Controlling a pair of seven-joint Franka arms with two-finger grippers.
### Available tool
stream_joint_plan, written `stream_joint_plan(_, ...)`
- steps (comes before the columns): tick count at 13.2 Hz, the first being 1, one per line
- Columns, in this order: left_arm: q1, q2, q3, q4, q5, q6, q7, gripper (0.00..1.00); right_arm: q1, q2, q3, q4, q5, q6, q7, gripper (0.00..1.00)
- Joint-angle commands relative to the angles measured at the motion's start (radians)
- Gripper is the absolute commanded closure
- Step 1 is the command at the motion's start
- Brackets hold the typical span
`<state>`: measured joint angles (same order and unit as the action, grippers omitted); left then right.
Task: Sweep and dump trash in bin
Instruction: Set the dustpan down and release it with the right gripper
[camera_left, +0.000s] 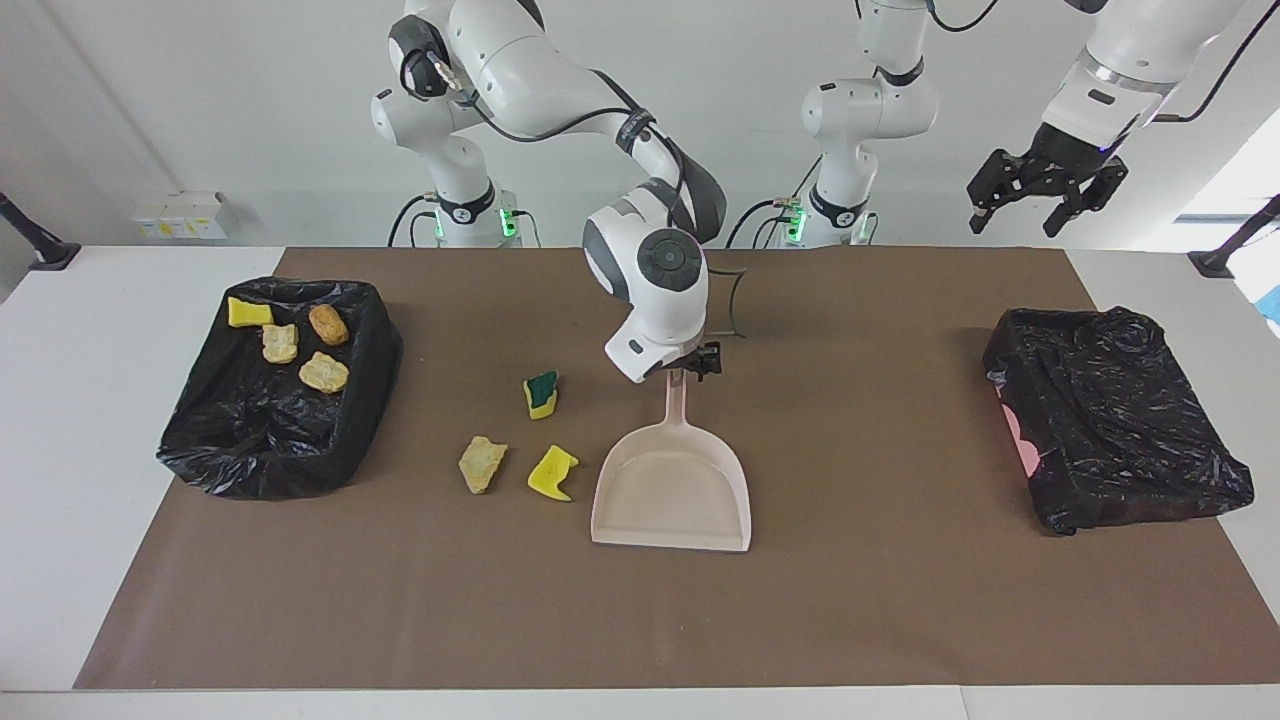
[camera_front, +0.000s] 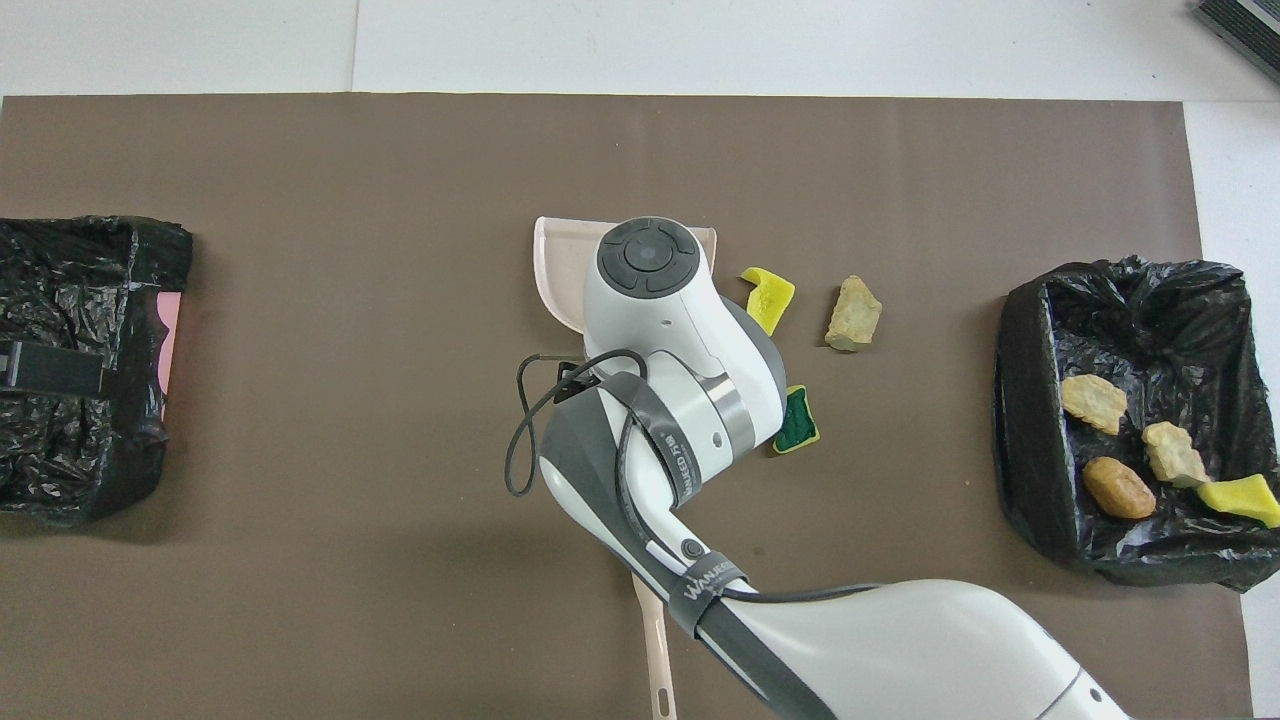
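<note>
White table (camera_left: 130, 420) under a wide brown mat (camera_left: 640, 620), pale wall at the back. Right arm reaching to mid-mat, right gripper (camera_left: 692, 366) at the tip of the beige dustpan's (camera_left: 672, 490) handle; gripping or let go, impossible to tell. Left arm waiting, left gripper (camera_left: 1045, 195) raised over its own end of the table, claw wide and empty. Two bins lined with black bags: one at the left arm's end (camera_left: 1120, 420), one at the right arm's end (camera_left: 270, 460) holding four scraps (camera_left: 295, 345). Dustpan flat and empty, mouth turned away from the robots. Brush handle (camera_front: 652, 640) nearer the robots. Beside the pan, toward the right arm's end: yellow sponge piece (camera_left: 552, 472), tan foam chunk (camera_left: 482, 463), green-faced sponge (camera_left: 542, 393). Likely step: setting the pan for another sweep. Next, probably: taking the brush and pushing these three in.
</note>
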<state>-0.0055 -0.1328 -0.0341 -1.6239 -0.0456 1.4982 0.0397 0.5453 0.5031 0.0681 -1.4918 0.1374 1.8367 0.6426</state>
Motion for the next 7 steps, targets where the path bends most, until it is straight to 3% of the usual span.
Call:
stream_joint_plan(1,0.009,0.006,-0.006,0.018,0.019,-0.018,0.011,0.00,0.028,-0.176,0.004,-0.218,0.028,0.021,-0.023,0.00)
stream_joint_plan(7,0.009,0.006,-0.006,0.018,0.019,-0.019,0.011,0.00,0.131,-0.400,0.005,-0.519,0.031,0.077,-0.014,0.00)
